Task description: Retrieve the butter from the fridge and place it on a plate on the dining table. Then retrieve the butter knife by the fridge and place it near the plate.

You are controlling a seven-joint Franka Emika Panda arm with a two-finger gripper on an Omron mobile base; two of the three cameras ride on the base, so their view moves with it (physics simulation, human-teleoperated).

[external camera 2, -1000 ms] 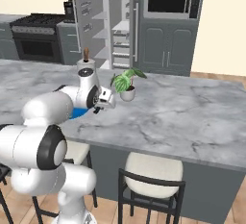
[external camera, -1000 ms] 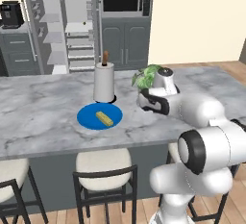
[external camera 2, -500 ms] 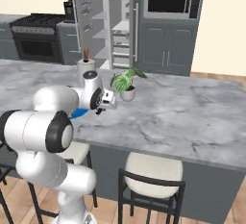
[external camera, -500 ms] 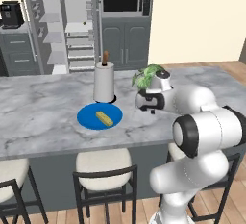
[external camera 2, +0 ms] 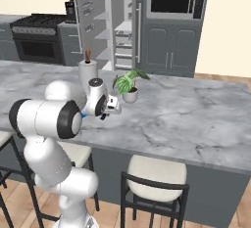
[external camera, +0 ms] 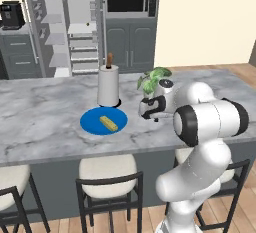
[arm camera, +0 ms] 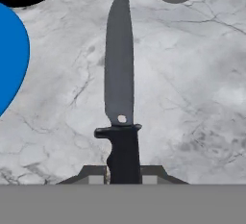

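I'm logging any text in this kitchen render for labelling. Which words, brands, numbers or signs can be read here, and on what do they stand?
None can be read.
Microwave: dark door, no legible brand or digits.
Coffee machine: too small and blurred to tell.
Butter knife: plain dark blade, one pale rivet, no stamp.
Plate and butter: no markings.

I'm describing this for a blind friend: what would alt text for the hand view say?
A dark butter knife, gripped by its handle in the shut gripper, points out over the marble dining table. The blue plate edges in from the left.
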